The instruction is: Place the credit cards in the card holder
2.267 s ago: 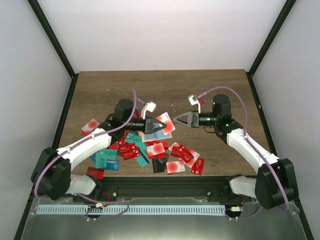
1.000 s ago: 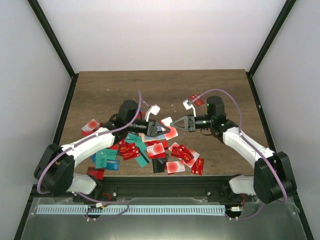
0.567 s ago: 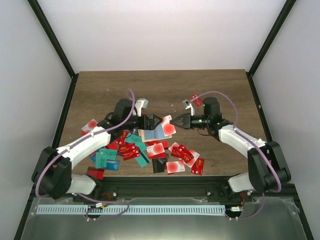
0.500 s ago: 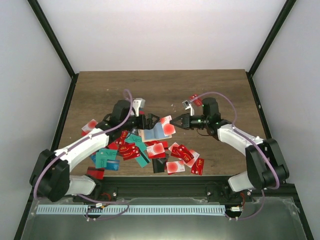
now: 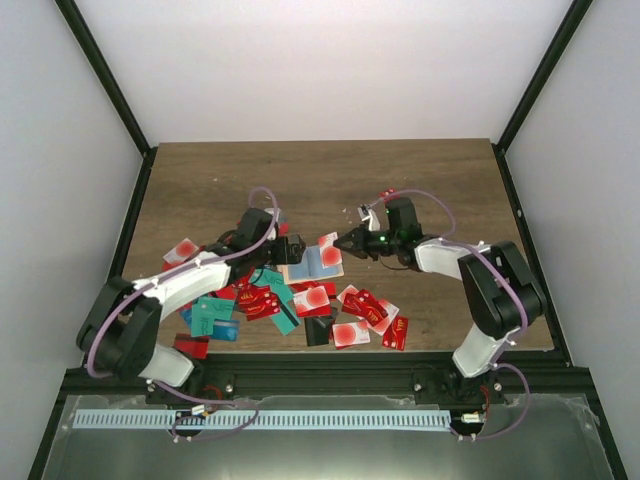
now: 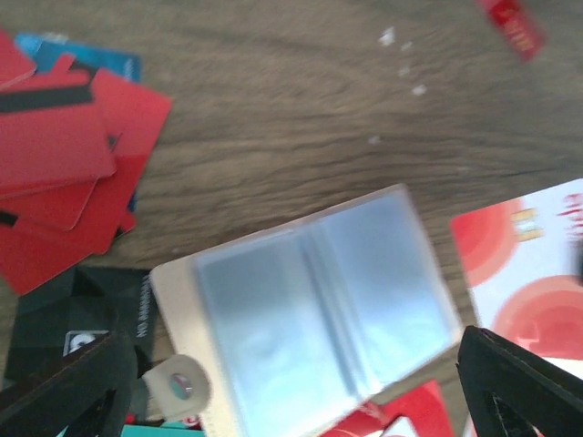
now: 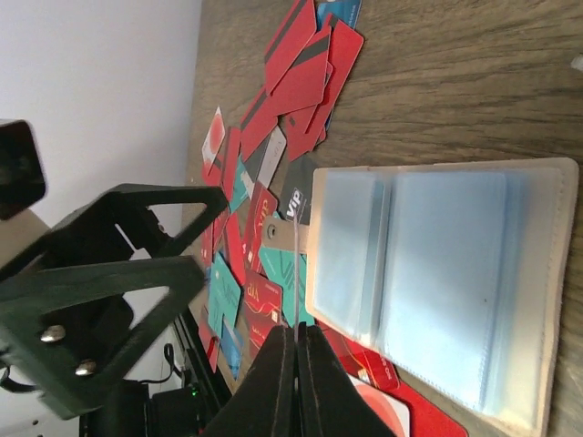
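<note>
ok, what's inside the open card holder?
The card holder lies open. Only its light blue translucent sleeves show, with no card visible in them. Anything tucked behind the cloudy plastic cannot be made out.

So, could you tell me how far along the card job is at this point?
Done: the card holder lies open and flat, its sleeves looking empty. In hand: the right end effector looks shut on a white-and-red card beside it, and the left end effector sits open astride the holder. Left: nothing is slotted yet, and the loose credit cards lie scattered nearby.
</note>
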